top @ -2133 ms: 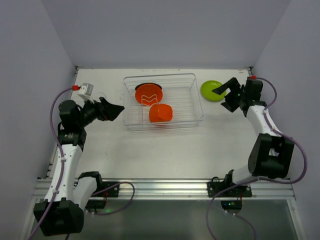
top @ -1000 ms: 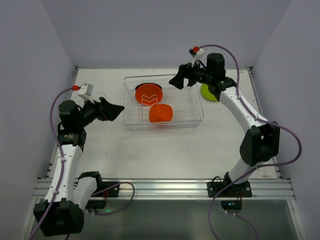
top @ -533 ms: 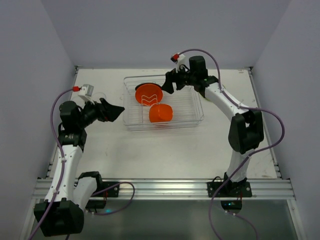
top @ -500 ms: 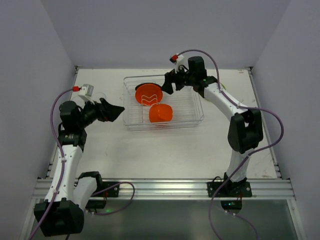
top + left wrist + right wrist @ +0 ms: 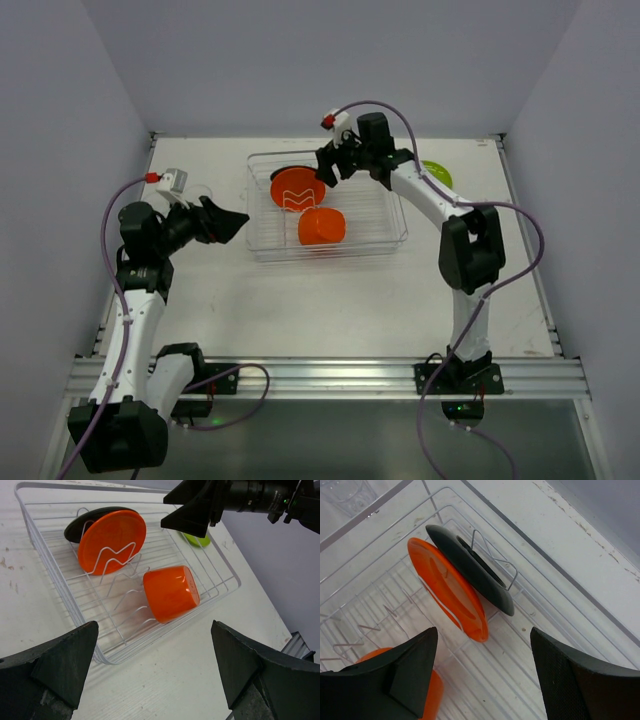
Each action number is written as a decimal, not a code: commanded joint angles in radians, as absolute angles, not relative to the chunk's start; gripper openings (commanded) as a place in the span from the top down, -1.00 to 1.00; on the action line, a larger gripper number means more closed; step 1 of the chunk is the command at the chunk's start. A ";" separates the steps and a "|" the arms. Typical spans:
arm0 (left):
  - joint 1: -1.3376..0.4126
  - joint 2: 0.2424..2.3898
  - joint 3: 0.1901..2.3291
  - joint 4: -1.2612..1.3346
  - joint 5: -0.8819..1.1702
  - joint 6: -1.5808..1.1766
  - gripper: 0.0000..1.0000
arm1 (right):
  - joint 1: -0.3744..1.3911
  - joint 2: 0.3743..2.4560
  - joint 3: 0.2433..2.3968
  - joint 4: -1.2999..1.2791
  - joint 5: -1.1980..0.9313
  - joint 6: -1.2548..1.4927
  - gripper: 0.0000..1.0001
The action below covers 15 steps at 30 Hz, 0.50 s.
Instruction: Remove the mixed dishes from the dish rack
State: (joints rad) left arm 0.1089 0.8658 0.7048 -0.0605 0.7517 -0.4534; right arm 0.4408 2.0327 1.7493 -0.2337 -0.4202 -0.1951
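The dish rack (image 5: pixel 378 202) holds three pieces. The right gripper (image 5: pixel 327 168) hovers over its far-left part, jaws spread wide with nothing between them; the left gripper (image 5: pixel 235 220) hangs off the rack's left side, jaws at full spread and empty. In the rack's far-left end the orange plate (image 5: pixel 447 592) stands tilted in the wire slots, with the black plate (image 5: pixel 470 567) leaning on its back, touching. The step looks like taking one of these, so come down on one plate's top rim, a finger on each face, and lift along the slot so the neighbour is not dragged. The orange cup (image 5: pixel 321 227) lies on its side nearer the rack's front; the lime green plate (image 5: pixel 437 172) lies just beyond the rack's right end.
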 commanded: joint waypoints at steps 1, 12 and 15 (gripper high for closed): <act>0.109 0.864 0.700 -0.018 0.767 -0.462 -1.00 | 0.460 2.059 1.816 -0.247 -0.397 -0.250 -0.53; 0.110 0.864 0.699 -0.018 0.767 -0.460 -1.00 | 0.494 2.097 1.855 -0.270 -0.406 -0.308 -0.13; 0.110 0.864 0.699 -0.018 0.767 -0.460 -1.00 | 0.500 2.109 1.871 -0.278 -0.397 -0.311 -0.04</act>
State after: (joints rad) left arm 0.1089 0.8665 0.7048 -0.0605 0.7521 -0.4534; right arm 0.4950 2.0972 1.8179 -0.2783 -0.4057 -0.2817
